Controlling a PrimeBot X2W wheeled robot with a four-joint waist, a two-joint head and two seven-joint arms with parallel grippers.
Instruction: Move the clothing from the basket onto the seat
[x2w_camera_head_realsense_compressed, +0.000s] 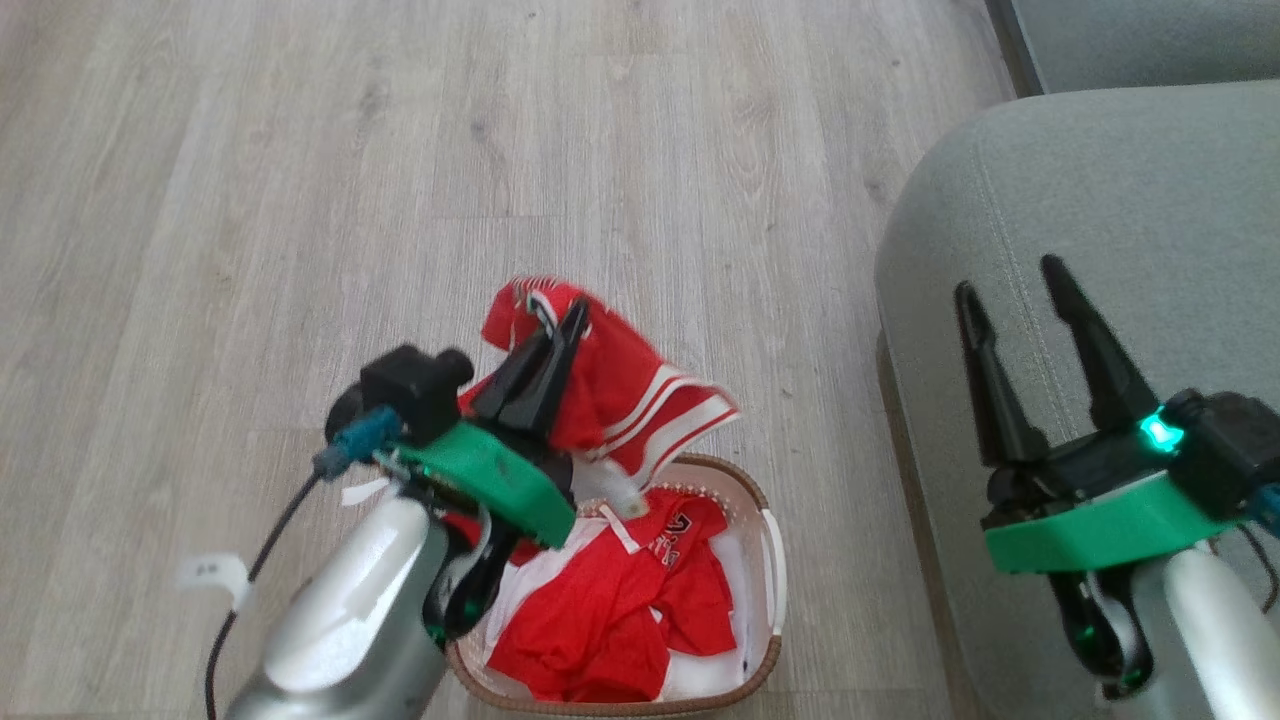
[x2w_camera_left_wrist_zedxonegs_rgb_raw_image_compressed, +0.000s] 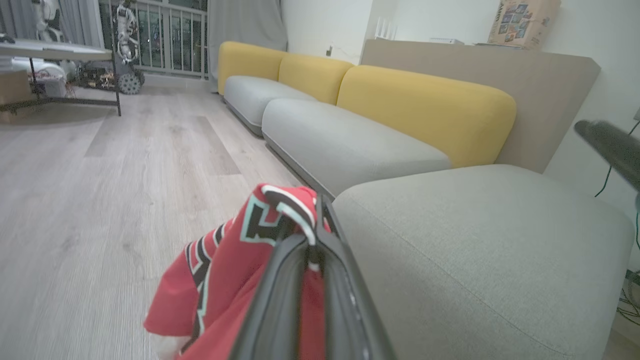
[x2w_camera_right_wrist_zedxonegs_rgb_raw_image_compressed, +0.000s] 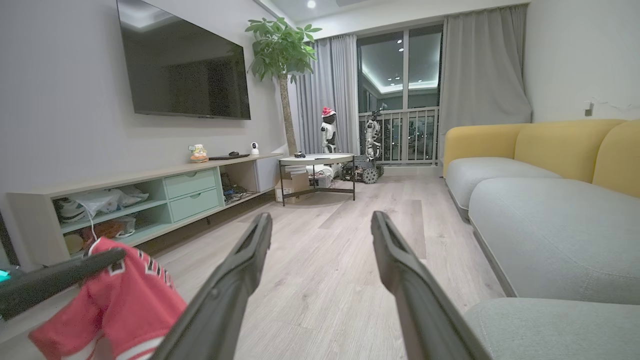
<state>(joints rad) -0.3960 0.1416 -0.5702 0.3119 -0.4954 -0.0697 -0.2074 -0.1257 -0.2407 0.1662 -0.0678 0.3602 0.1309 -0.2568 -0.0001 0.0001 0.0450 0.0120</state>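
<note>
The pale wooden floor (x2w_camera_head_realsense_compressed: 400, 150) is plain. In the right wrist view a dark television (x2w_camera_right_wrist_zedxonegs_rgb_raw_image_compressed: 185, 70) hangs at ten o'clock, a leafy plant (x2w_camera_right_wrist_zedxonegs_rgb_raw_image_compressed: 280, 50) near twelve, and yellow backrests (x2w_camera_right_wrist_zedxonegs_rgb_raw_image_compressed: 565, 145) at three.

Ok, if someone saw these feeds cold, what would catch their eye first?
The red jersey hanging from the shut left gripper, held up above the basket, grabs the eye first. More red clothing lies in that basket, and the right gripper hovers open over the grey-green seat at the right.
</note>
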